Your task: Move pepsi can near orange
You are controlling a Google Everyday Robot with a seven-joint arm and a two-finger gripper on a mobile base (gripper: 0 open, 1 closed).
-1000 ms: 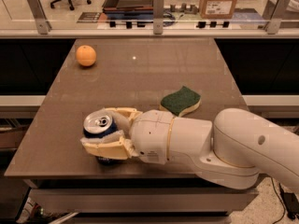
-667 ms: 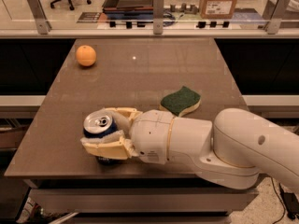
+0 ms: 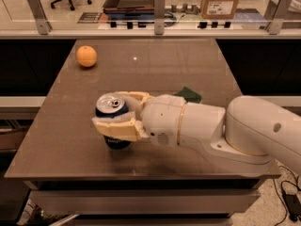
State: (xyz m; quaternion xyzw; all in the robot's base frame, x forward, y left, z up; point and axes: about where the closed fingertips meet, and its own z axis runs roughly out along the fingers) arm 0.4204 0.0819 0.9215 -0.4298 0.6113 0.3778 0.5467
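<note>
The pepsi can, blue with a silver top, stands upright near the table's front left. My gripper is shut on it, with one cream finger across its front and the other behind it. I cannot tell whether the can rests on the table or hangs just above it. The orange lies at the table's far left, well beyond the can. My white arm reaches in from the right.
The brown table has a glass rail with metal posts along its far edge. A green sponge peeks out behind my arm, right of the can. Dark gaps lie on both sides of the table.
The gripper and the can have shifted a little to the right and slightly up. The arm now hides more of the sponge. The orange has not moved.
</note>
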